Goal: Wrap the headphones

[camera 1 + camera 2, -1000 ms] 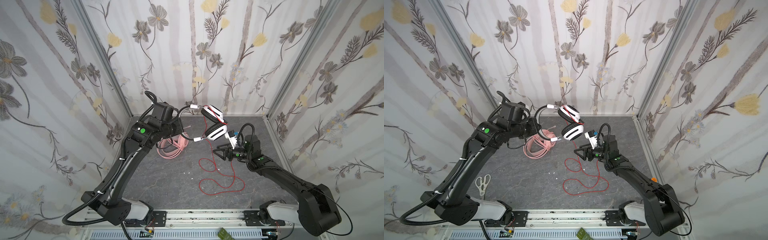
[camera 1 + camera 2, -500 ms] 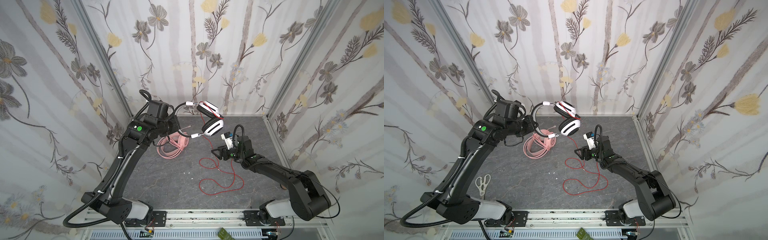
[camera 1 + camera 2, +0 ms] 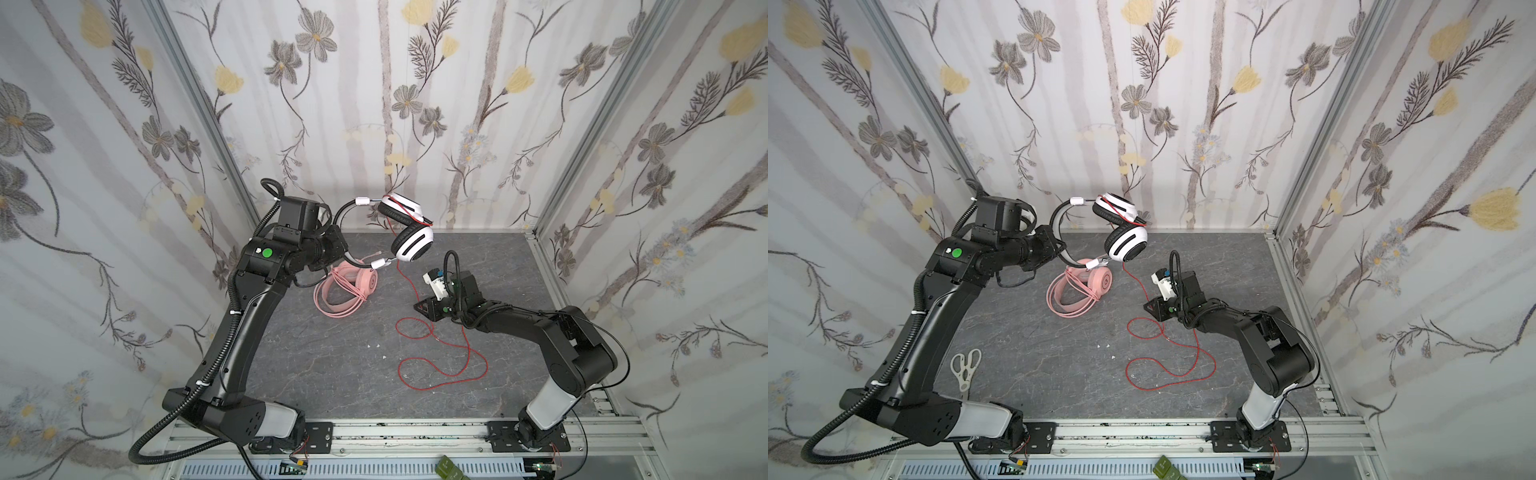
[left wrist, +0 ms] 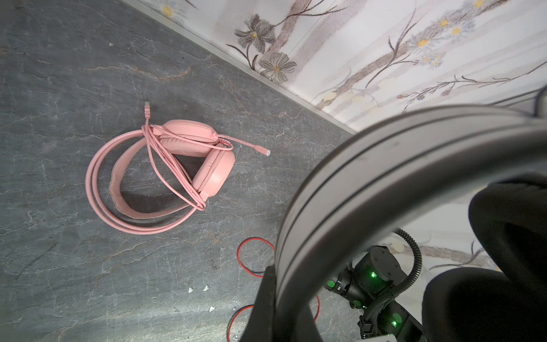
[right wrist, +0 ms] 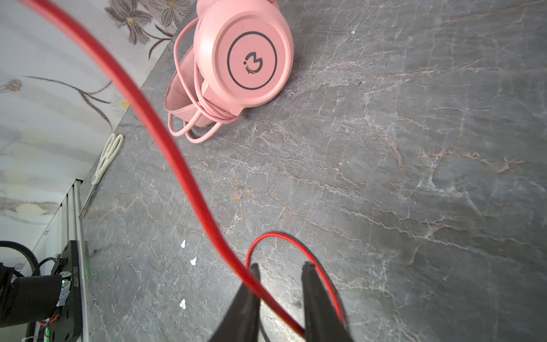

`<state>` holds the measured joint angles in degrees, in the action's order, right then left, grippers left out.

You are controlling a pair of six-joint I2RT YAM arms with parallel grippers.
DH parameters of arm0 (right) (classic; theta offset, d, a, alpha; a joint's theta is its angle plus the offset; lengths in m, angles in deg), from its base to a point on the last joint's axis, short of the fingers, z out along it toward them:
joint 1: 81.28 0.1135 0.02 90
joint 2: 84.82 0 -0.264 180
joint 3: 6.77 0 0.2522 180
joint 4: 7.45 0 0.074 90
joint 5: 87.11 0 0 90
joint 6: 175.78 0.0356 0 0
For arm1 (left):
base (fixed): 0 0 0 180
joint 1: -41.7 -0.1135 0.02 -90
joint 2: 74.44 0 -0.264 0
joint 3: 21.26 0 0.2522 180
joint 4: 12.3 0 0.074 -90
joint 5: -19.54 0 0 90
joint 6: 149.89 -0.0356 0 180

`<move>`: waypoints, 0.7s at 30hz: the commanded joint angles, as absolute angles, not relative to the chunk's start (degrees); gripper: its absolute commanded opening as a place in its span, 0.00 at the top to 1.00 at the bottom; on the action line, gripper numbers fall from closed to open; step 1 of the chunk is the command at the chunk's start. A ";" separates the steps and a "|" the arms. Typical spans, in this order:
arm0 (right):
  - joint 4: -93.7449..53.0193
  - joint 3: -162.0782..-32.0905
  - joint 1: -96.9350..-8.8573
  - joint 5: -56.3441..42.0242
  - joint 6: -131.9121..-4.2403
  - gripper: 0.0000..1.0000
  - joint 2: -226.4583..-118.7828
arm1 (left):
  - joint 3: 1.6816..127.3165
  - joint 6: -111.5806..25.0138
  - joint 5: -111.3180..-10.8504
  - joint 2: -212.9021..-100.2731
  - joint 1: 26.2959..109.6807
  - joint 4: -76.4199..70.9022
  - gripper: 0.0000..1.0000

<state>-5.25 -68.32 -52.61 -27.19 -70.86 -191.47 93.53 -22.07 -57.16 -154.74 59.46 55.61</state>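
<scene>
Left fingers [image 4: 265, 299] clamp the band of the white-and-black headphones [image 3: 411, 245], raised over the counter's [image 3: 332, 374] back-left corner, where the pink headphones [image 4: 213, 174] lie. Right fingers [image 5: 248, 302], narrowly parted, straddle the red cable [image 5: 177, 161] mid-counter, seemingly not pinching it.

the grey table [image 3: 332, 374] lies bare between the scissors and the red cable, open to a reach from above. at the back left the pink headset [image 3: 365, 282] lies on the table, its cable looped round it, filling that patch. loose loops of the red cable [image 5: 180, 165] sprawl over the right-middle, and a strand hangs from the white-and-black headset [image 3: 411, 245] raised over the back. scissors [image 3: 965, 368] lie front left beside the left arm [image 3: 934, 324]. floral walls [image 3: 415, 104] close three sides.
</scene>
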 commanded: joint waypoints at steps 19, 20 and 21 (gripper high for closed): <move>-23.62 -66.34 -31.35 -13.20 -77.03 1.00 -166.34 | 87.64 -20.78 -68.91 -156.40 51.81 46.42 1.00; -24.64 -66.65 -30.30 -11.96 -77.19 1.00 -165.00 | 87.67 -21.15 -70.10 -156.61 51.81 47.01 1.00; -26.22 -66.87 -28.88 -10.25 -77.33 1.00 -163.48 | 87.77 -21.59 -71.33 -156.79 51.73 47.63 1.00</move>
